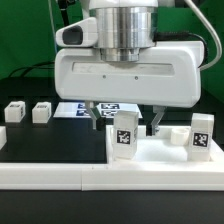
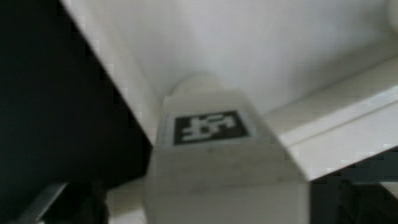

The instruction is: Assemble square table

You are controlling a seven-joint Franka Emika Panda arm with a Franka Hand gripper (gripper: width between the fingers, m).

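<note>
Leg-fitting is the step in hand, by the look of it. One stubby white leg (image 1: 124,136) stands upright directly between the jaws, its marker tag facing the exterior camera. The jaws are released and spread wide, with a visible gap on each side of the leg, so nothing is grasped. The wrist view agrees: the leg (image 2: 210,130) sits centred with its tag showing, and the dark finger shapes stand off at either side without touching it.

The leg's foot rests on the square tabletop slab (image 1: 165,158), which lies flat on the black bench (image 1: 50,140) below the jaws and runs off towards the exterior view's right. A second upright leg (image 1: 201,136) stands on the same slab, well outside the jaws on that side. Two loose legs (image 1: 15,112) (image 1: 42,110) sit on the bench far out beyond the opposite jaw, apart from the slab. The marker board (image 1: 100,107) lies behind the jaws.

With two legs up on the slab and two off it, the table seems about half built. Whether the centred leg is fully seated in its corner hole cannot be told, as its base is hidden.

If it is not seated, the next move calls for closing squarely on it again, low enough to keep it upright, and giving it another turn. If it is, the jaws should rise straight up, staying wide so neither finger clips the leg, then cross to the nearer loose leg.
</note>
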